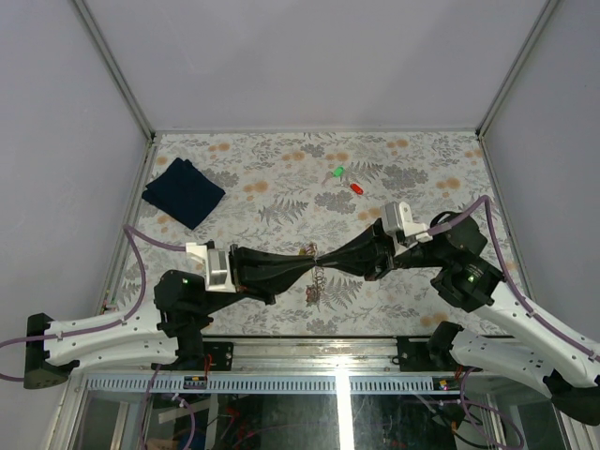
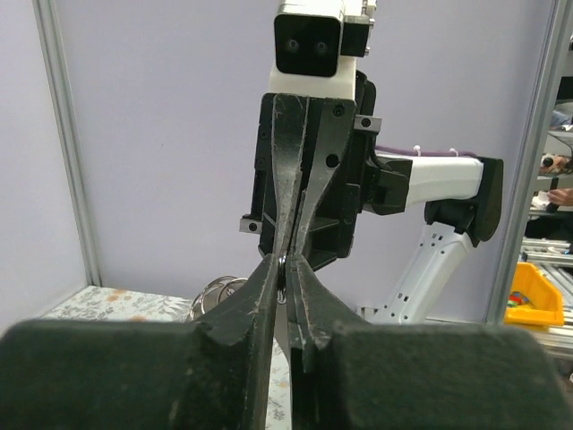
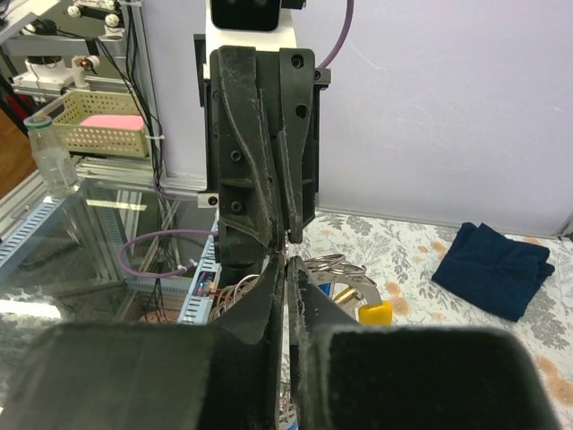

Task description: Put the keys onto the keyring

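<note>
The left tool (image 2: 285,285) is pressed together, and a thin arc of silvery wire shows right at its tips, so I judge it clamped on the keyring (image 3: 329,262). The right tool (image 3: 287,273) is together too, meeting the left one tip to tip from the opposite side. Whether it pinches the ring, a key or nothing cannot be told.

Both tools lie level along the table's (image 1: 281,159) width, above its middle and close to the near edge. The ring's loops bulge out just beside the tips, and its chain (image 1: 314,286) dangles below toward the near edge. A yellow tag (image 3: 376,312) shows just under the ring; whether it is threaded on is unclear.

Two loose keys lie well apart from the tools, toward the far edge and right of centre: the green-tagged key (image 1: 338,172) and, just beside it, the red-tagged key (image 1: 356,187). The right arm is the nearer one. Each tag lies slanted to the table's edges. A dark blue cloth (image 1: 183,192) sits by the left edge.
</note>
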Robot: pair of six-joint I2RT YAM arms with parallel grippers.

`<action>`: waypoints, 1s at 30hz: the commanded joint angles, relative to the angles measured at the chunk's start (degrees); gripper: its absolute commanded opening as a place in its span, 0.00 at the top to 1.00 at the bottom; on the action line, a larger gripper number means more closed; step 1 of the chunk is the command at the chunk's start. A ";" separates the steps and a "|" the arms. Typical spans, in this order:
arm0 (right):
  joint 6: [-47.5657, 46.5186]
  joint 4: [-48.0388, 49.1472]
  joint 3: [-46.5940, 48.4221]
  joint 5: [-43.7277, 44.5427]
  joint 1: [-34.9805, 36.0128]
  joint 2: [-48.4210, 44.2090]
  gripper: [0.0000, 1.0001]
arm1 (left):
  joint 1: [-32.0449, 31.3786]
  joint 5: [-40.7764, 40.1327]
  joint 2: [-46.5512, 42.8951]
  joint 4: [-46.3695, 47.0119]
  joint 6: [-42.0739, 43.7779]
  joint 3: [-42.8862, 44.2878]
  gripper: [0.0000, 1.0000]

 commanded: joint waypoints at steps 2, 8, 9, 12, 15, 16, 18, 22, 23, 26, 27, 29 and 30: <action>-7.08 -1.07 1.04 3.71 0.18 -2.41 1.00 | -0.05 -2.35 -2.01 2.48 1.59 1.84 0.77; -23.37 -3.94 -0.86 8.42 0.20 -8.33 1.00 | -0.05 -7.52 -5.93 -13.17 0.17 5.87 0.64; -26.19 -3.85 -1.62 8.72 0.25 -9.59 1.00 | -0.04 -8.58 -6.23 -16.19 -0.46 6.72 0.63; -34.44 -4.26 -3.64 9.16 0.19 -11.54 1.00 | -0.03 -12.87 -6.16 -24.59 -2.09 9.81 0.62; -42.43 -7.62 -4.36 9.86 0.26 -12.37 1.00 | 0.00 -15.47 -4.46 -31.37 -2.81 13.22 0.62; -45.19 -9.13 -4.37 10.31 0.24 -12.41 1.00 | -0.08 -15.87 -3.58 -32.99 -2.80 14.11 0.62; -49.91 -10.79 -4.66 11.37 0.27 -12.76 1.00 | 0.31 -16.81 -1.78 -35.42 -2.92 15.42 0.61; -58.54 -11.80 -5.71 13.27 0.25 -13.37 1.00 | 4.71 -12.22 1.49 -37.56 -4.65 16.95 0.60; -60.18 -12.35 -5.77 13.64 0.25 -13.40 1.00 | 7.79 -9.33 2.65 -38.07 -5.80 17.34 0.61; -62.84 -13.21 -5.73 14.05 0.26 -13.62 1.00 | 16.78 0.76 4.72 -37.78 -10.21 17.57 0.61; -63.23 -13.36 -5.77 14.08 0.26 -13.79 1.00 | 19.67 4.13 5.52 -37.48 -11.54 17.47 0.62; -63.77 -13.96 -5.80 14.23 0.23 -14.23 1.00 | 23.90 9.52 7.37 -37.12 -13.63 17.63 0.62; -63.78 -14.59 -5.91 14.51 0.25 -14.38 1.00 | 25.32 11.47 8.23 -36.79 -14.11 17.63 0.62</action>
